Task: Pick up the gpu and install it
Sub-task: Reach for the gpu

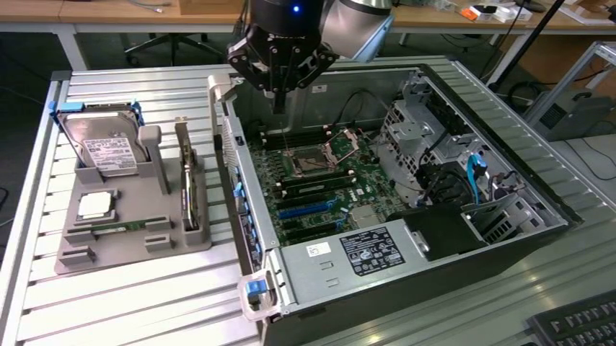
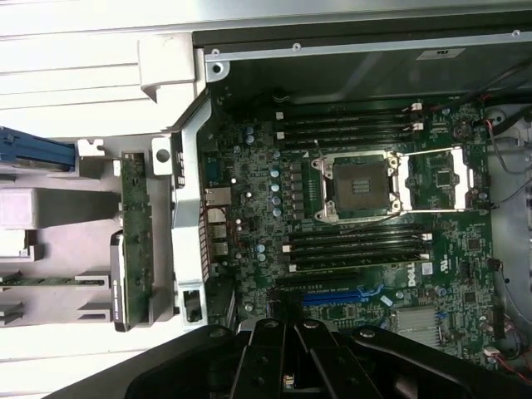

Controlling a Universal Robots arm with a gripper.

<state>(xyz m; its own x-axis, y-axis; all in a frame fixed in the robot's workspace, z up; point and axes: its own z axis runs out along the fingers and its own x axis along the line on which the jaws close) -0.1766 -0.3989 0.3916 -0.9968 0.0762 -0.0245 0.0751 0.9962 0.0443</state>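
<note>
The gpu (image 1: 190, 189) stands on its long edge in a slot of the grey holder (image 1: 125, 249), at the exterior view's left of the open computer case (image 1: 500, 238). The wrist view looks down on the gpu (image 2: 135, 224), a thin green-and-dark strip beside the case wall. My gripper (image 1: 279, 107) hangs above the case's rear corner, over the motherboard (image 1: 332, 176), with its fingers shut together on nothing. It is apart from the gpu, higher and toward the exterior view's right. Its black body (image 2: 287, 357) also shows over the motherboard (image 2: 249, 191) in the wrist view.
The holder also carries a silver hard drive (image 1: 109, 150), a processor (image 1: 97, 205) and a green memory stick (image 1: 115, 229). Inside the case are the empty processor socket (image 1: 310, 160), a blue expansion slot (image 1: 306, 209), the power supply (image 1: 371, 252) and drive cages (image 1: 423, 130). A keyboard (image 1: 578, 324) lies nearby.
</note>
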